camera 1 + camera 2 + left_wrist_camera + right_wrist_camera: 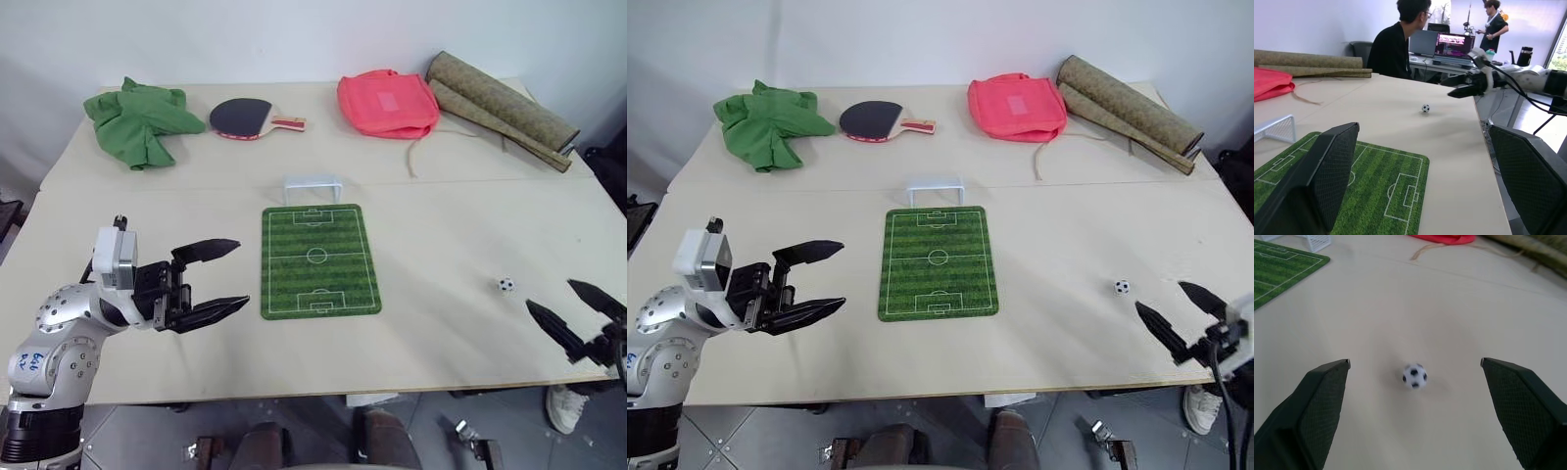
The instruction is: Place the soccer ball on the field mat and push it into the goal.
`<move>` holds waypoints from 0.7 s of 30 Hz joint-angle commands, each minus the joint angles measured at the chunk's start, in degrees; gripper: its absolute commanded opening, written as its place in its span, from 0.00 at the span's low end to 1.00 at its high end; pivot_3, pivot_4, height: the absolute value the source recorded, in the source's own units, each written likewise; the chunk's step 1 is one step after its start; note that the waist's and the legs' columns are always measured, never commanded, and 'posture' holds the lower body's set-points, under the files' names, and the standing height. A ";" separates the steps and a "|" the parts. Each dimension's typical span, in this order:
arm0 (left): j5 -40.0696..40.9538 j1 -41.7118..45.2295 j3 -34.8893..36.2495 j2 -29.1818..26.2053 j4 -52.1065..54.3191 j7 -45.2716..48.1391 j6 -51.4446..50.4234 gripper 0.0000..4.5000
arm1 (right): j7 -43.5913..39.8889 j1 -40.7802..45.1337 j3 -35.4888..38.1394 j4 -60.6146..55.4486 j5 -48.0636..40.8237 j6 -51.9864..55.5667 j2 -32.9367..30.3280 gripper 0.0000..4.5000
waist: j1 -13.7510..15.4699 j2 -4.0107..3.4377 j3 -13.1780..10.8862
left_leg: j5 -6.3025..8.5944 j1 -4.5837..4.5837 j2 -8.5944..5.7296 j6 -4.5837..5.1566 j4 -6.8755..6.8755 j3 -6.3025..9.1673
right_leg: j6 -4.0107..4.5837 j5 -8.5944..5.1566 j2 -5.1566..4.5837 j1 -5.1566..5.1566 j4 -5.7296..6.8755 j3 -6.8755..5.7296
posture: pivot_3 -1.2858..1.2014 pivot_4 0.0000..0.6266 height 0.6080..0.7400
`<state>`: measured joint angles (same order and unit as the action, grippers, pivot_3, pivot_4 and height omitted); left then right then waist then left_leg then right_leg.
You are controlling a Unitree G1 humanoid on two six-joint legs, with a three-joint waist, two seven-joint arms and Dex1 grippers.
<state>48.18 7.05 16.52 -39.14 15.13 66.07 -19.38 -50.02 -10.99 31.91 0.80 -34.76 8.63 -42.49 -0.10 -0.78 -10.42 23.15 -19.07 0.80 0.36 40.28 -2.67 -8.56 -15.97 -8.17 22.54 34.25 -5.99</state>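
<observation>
The worktop (294, 166) is big and pale. At its upper right lie rolled brown mats (500, 106), then a pink bag (387, 103). A green cloth (137, 122) sits upper left, with a paddle (250, 118) beside it. The field mat (317, 259) lies flat in the middle, and the white goal (313, 186) stands at its top end. The left gripper (223, 276) is at the lower left with its jaws spread and holding nothing. The right gripper (578, 311) is at the lower right, jaws spread too. The ball (506, 285) rests on the bare worktop, right of the mat, near the right gripper's tips and not touching them. No writing on these things can be read.
</observation>
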 commanded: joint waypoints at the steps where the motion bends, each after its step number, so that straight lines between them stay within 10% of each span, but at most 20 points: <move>1: 0.23 -0.20 0.19 0.03 1.64 -0.06 -0.19 1.00 | 0.73 4.89 -2.80 3.32 1.97 4.28 -2.49 0.99 | 0.09 0.00 0.00 | 0.00 -0.01 0.00 0.00 0.00 0.00 | 0.00 0.00 0.00 0.00 -0.01 0.00 | 0.52 0.24 1.00; 10: 0.17 -1.48 0.41 -0.30 2.92 -0.24 -0.64 1.00 | -2.25 13.27 -7.36 14.63 7.02 3.63 -3.22 0.99 | 0.91 0.00 0.00 | 0.00 -0.14 -0.03 0.00 -0.01 0.07 | -0.02 0.01 0.00 0.02 -0.14 -0.12 | 0.52 0.24 1.00; 21: 0.20 -0.53 0.98 -0.83 2.37 -0.81 -0.78 1.00 | -3.99 14.31 -7.86 16.79 8.60 -1.48 -0.35 0.24 | 0.73 0.00 0.00 | 0.00 -0.13 -0.02 0.00 0.00 0.06 | -0.03 0.01 0.00 0.01 -0.13 -0.12 | 0.52 0.24 1.00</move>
<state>48.03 6.16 16.30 -39.16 16.07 65.15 -20.11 -53.77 2.88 22.83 18.14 -25.75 8.73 -42.64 0.63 -0.78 -10.42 23.15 -19.20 0.78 0.36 40.28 -2.62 -8.59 -15.96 -8.17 22.55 34.11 -6.10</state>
